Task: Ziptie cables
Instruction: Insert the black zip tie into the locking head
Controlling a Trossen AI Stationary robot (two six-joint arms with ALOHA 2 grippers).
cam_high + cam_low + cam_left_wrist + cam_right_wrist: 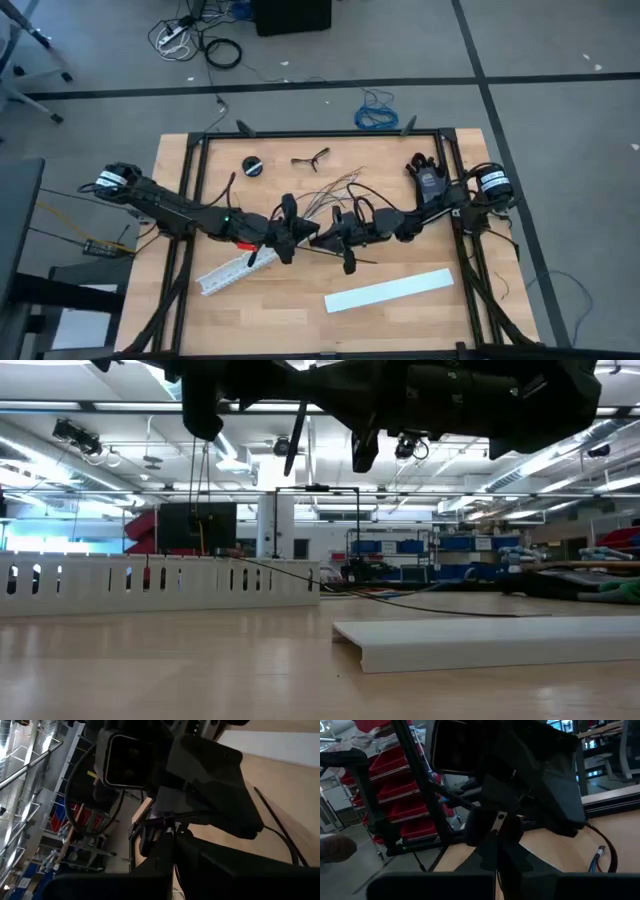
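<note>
Both arms are meeting over the middle of the tabletop (400,320), the left pincer (290,240) and right pincer (335,232) hanging just beside each other, raised above the wood. The cables (335,190) are fanning out just beyond them, toward the far side, one dark strand trailing near. It looks like the gathering or tie-threading step (whether either pincer is gripping anything, I cannot tell). The next move probably calls for holding the bunch steady while the other pincer is cinching.
</note>
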